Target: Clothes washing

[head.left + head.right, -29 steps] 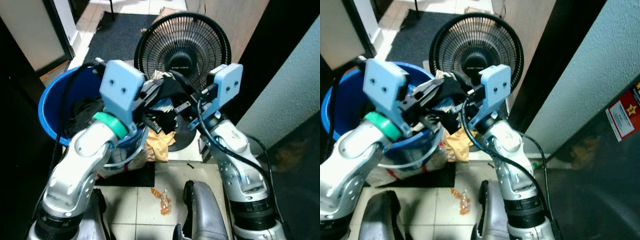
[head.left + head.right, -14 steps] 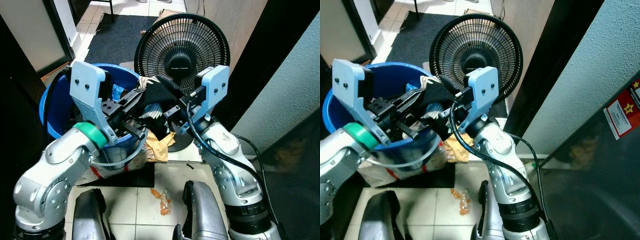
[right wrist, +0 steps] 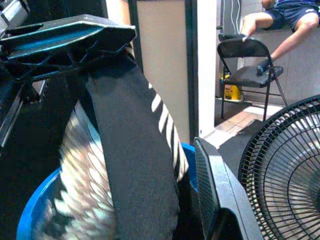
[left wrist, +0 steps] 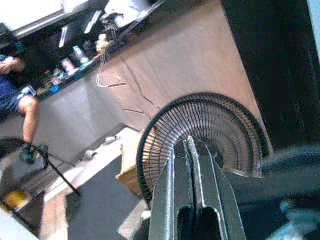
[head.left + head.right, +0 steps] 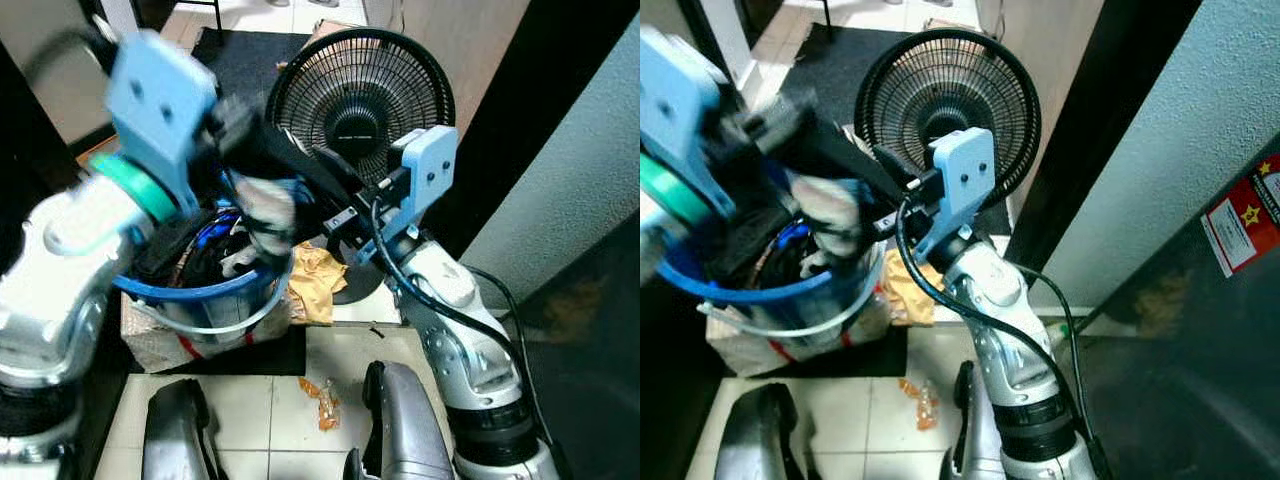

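Note:
My left gripper point(image 5: 243, 106) is raised over the blue tub point(image 5: 200, 292), its arm blurred. Its black fingers point(image 4: 190, 150) are pressed together and point toward the black fan point(image 5: 360, 100). A black garment with white stripes point(image 5: 262, 205) hangs down from it above the tub; in the right wrist view the garment point(image 3: 135, 165) drops from under the left gripper. More dark clothes lie in the tub. My right gripper point(image 5: 335, 215) sits just beside the hanging garment, in front of the fan, with one finger point(image 3: 215, 190) showing and a wide gap beside it.
A crumpled brown paper bag point(image 5: 315, 285) lies between the tub and the fan base. An orange wrapper point(image 5: 322, 400) is on the tiled floor by my legs. A grey wall point(image 5: 560, 200) stands at the right. A person sits behind a folding chair point(image 3: 250, 65).
My left arm has swung up and left, lifting the striped garment higher. The right gripper has stayed near the fan.

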Motion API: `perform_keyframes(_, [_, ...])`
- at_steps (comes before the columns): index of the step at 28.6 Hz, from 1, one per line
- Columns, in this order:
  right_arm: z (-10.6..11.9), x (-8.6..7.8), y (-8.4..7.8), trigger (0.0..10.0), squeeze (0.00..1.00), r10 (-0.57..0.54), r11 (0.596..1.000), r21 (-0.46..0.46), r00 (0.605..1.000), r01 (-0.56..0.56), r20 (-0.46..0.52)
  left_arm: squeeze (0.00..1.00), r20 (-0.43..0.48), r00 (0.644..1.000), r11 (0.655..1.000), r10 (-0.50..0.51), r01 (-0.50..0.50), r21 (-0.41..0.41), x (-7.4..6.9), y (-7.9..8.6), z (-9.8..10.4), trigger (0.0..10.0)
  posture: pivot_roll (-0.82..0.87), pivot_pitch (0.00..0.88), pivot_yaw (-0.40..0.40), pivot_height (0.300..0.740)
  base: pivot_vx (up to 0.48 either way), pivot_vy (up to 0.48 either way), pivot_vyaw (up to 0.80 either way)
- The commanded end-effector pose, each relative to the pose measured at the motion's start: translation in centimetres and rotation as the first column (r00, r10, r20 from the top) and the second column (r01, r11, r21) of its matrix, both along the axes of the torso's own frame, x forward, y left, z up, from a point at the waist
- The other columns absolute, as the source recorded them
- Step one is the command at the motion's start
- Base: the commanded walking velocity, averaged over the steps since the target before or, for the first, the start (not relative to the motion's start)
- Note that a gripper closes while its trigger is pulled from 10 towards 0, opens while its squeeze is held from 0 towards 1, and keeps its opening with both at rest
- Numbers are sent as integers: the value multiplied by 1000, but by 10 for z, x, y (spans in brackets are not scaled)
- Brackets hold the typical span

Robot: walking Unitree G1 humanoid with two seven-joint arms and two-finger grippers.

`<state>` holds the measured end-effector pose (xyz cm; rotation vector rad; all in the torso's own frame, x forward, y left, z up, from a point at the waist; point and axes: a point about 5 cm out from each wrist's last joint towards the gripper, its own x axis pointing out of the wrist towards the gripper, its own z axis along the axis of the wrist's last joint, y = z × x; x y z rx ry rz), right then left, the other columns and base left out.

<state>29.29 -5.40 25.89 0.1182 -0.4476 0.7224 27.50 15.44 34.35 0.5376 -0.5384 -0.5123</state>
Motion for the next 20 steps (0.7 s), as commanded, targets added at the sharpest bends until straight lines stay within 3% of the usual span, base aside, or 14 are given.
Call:
perform_keyframes(1, [2, 2, -10, 10000, 0, -37, 999, 27, 999, 37, 7, 0, 29, 999, 997, 36, -38, 61, 3, 9, 2, 10000, 40, 77, 4, 390, 0, 0, 0])
perform_keyframes(5, [1, 1, -9, 10000, 0, -39, 999, 34, 999, 39, 4, 0, 12, 1000, 991, 20, -22, 128, 3, 6, -10, 10000, 35, 79, 4, 390, 0, 0, 0])
perform_keyframes(7, [-1, -1, -9, 10000, 0, -37, 999, 35, 999, 37, -6, 0, -94, 993, 984, -75, 89, 156, -8, -7, -36, 10000, 33, 86, -7, 390, 0, 0, 0])
perform_keyframes(8, [-1, -1, -9, 10000, 0, -37, 999, 35, 999, 37, -6, 0, -94, 993, 984, -75, 89, 156, -8, -7, -36, 10000, 33, 86, -7, 390, 0, 0, 0])
perform_keyframes(10, [-3, -2, -10, 10000, 0, -31, 999, 24, 999, 31, -13, 0, -153, 976, 963, -157, 186, 195, -20, -16, -50, 10000, 37, 90, -6, 390, 0, 0, 0])
perform_keyframes(16, [-7, -3, -15, 10000, 0, -25, 1000, 8, 999, 25, -29, 0, -194, 963, 940, -190, 235, 248, -19, -5, -44, 10000, 51, 93, -12, 390, 0, 0, 0])
perform_keyframes(20, [-9, -5, -12, 10000, 0, -22, 1000, 7, 999, 23, -36, 0, -161, 974, 970, -157, 183, 163, -7, -6, -37, 10000, 27, 94, -12, 390, 0, 0, 0])
